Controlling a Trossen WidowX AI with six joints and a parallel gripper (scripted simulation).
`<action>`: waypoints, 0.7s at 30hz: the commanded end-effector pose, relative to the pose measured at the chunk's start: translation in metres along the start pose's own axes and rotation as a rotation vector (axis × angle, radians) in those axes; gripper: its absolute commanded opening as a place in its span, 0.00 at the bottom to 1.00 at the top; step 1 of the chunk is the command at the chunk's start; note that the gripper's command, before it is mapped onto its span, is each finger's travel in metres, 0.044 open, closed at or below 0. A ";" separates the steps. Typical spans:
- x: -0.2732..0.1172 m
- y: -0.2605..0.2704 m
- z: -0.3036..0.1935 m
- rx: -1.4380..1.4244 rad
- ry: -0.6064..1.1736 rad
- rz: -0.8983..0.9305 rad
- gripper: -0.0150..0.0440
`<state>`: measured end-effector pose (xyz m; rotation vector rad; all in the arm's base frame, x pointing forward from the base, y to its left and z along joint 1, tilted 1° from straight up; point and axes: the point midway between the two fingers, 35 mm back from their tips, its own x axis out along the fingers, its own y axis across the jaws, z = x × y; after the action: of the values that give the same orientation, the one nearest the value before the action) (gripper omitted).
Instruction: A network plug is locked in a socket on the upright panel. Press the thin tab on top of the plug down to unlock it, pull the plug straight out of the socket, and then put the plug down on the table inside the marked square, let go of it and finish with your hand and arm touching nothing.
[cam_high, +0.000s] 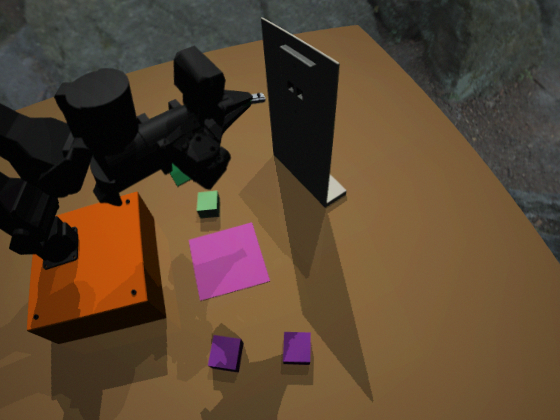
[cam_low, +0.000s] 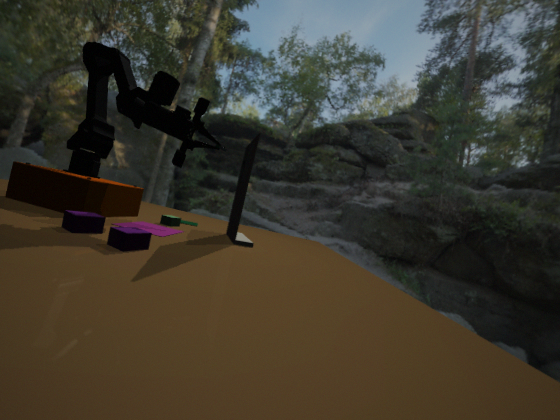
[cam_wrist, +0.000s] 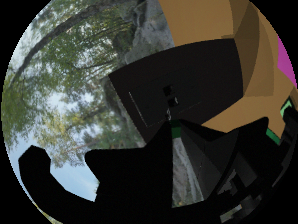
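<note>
From the side you can't make out the plug (cam_high: 258, 99) (cam_wrist: 168, 115), and your wrist view shows only a bright sliver of it past the dark fingers. The arm partly hides a dark green piece (cam_high: 180, 176) (cam_low: 189, 223). Your hand (cam_high: 251, 98) (cam_low: 222, 147) (cam_wrist: 173, 124) is clenched on the plug, which pokes out ahead of the fingertips, seemingly just short of the upright panel (cam_high: 300, 130) (cam_low: 243, 190) (cam_wrist: 205, 70) and off its openings. Below, the pink square (cam_high: 230, 267) (cam_low: 150, 229) (cam_wrist: 287, 60) lies flat on the brown table (cam_high: 425, 240) (cam_low: 300, 310) (cam_wrist: 200, 20), with rocks (cam_high: 475, 45) (cam_low: 390, 210) beyond.
</note>
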<state>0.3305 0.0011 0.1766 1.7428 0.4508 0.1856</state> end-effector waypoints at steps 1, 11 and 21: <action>0.007 -0.013 0.010 0.125 -0.078 -0.059 0.25; 0.015 -0.052 0.030 0.401 -0.305 -0.210 0.25; 0.008 -0.093 0.044 0.598 -0.571 -0.344 0.25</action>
<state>0.3390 -0.0173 0.0870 2.1309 0.4239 -0.6284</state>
